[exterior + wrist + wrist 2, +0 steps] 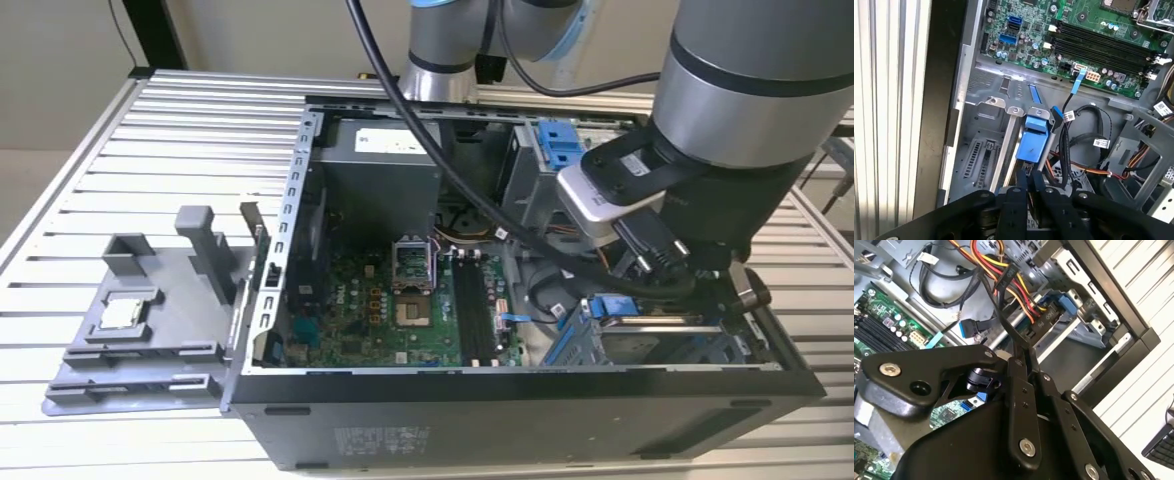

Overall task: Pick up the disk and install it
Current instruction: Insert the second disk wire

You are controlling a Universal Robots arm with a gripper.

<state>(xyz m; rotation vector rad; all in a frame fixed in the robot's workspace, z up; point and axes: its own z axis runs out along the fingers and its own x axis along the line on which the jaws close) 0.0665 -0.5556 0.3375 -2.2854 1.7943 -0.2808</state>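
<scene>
Reading across the exterior view, a grey fixture (147, 330) holding a chip (123, 312) lies on the table (80, 180). Next comes the open case (534, 400) with its motherboard (387, 310). At the exterior view's right, the disk (657, 335) seems to lie flat in the corner cage. The gripper (1029, 182) hangs just above its blue bracket (1032, 139). The fingers (1020, 187) are drawn close together, and I cannot tell whether they nip the bracket's edge.

The risks as I judge them:
- The cables (1074, 130) run right beside the cage and could snag the arm.
- A skewed disk could jam on the rails.
- A thin grip on plastic could slip.
</scene>
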